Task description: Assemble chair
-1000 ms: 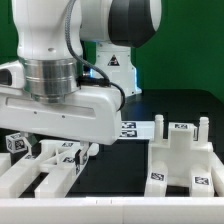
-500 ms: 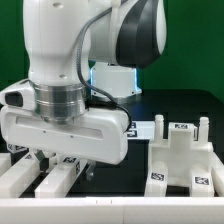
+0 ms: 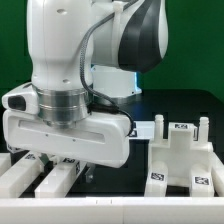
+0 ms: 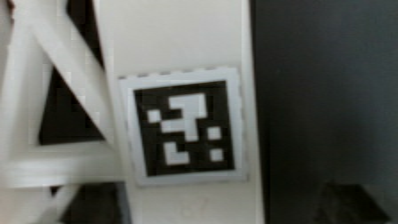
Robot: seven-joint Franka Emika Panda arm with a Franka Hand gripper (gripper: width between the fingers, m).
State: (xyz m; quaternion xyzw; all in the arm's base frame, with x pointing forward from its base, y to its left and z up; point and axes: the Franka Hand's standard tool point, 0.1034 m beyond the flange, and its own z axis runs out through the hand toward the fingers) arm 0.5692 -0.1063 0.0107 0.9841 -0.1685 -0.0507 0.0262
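Chunky white chair parts with black-and-white tags lie at the exterior view's lower left (image 3: 35, 178). Another slotted white chair part (image 3: 182, 152) stands at the right. My gripper (image 3: 62, 160) is down among the left parts, its fingertips showing below the broad white hand. The wrist view shows a long white bar with a tag (image 4: 183, 125) running between the two dark fingers (image 4: 39, 205). One finger sits close to the bar, while the other stands apart from it over black table. The picture is blurred, and the jaws look open around the bar.
A flat white piece with a tag (image 3: 130, 127) lies behind the hand on the black table. A thinner white strut (image 4: 71, 90) slants beside the bar. The robot's base (image 3: 115, 80) stands at the back before a green wall.
The arm has swung a little to the exterior view's right and come down onto the left parts. Over the last half second it has barely shifted.
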